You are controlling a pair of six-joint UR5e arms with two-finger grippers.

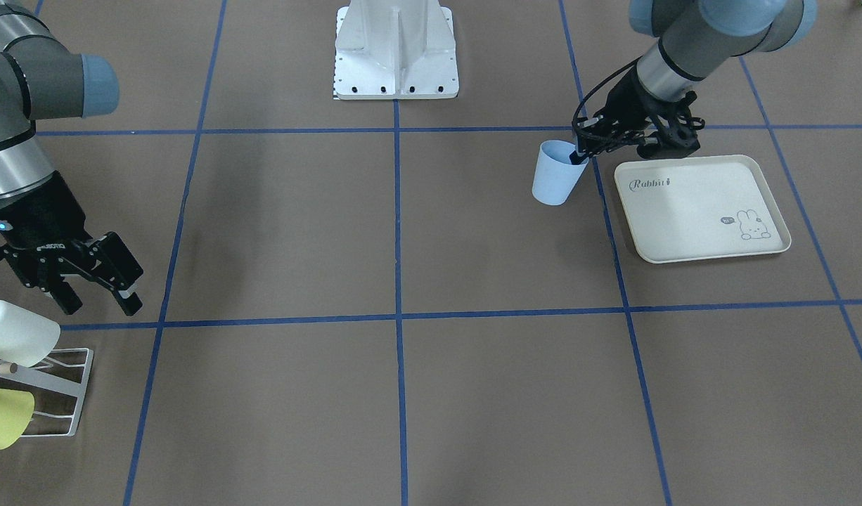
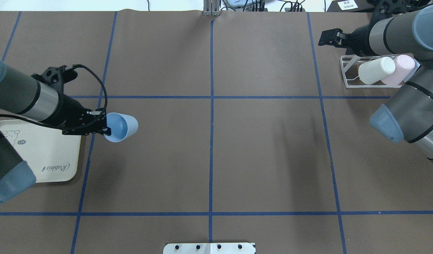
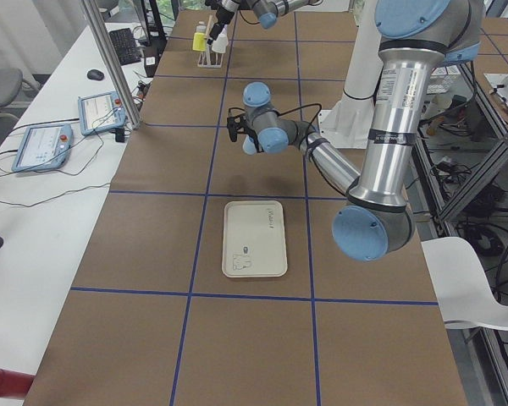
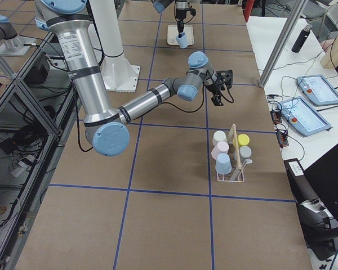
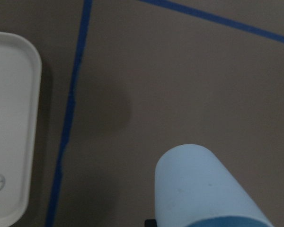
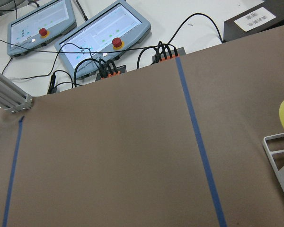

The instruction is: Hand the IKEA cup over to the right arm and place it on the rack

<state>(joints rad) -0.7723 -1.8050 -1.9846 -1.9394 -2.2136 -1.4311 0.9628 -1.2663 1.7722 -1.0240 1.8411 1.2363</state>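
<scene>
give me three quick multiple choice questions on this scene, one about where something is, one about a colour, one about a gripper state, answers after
1. Where is the cup in the left gripper, relative to the tray?
A. resting on it
B. beside it, past its edge
C. under it

2. What colour is that cup?
A. yellow
B. pink
C. light blue

3. How is the right gripper?
A. open, holding nothing
B. shut on a mug
C. shut on a spoon

Answers:
1 B: the overhead view shows the cup over bare table, just past the tray's edge.
2 C: it looks pale blue in every view that shows it.
3 A: the front-facing view shows its fingers apart with nothing between them.
</scene>
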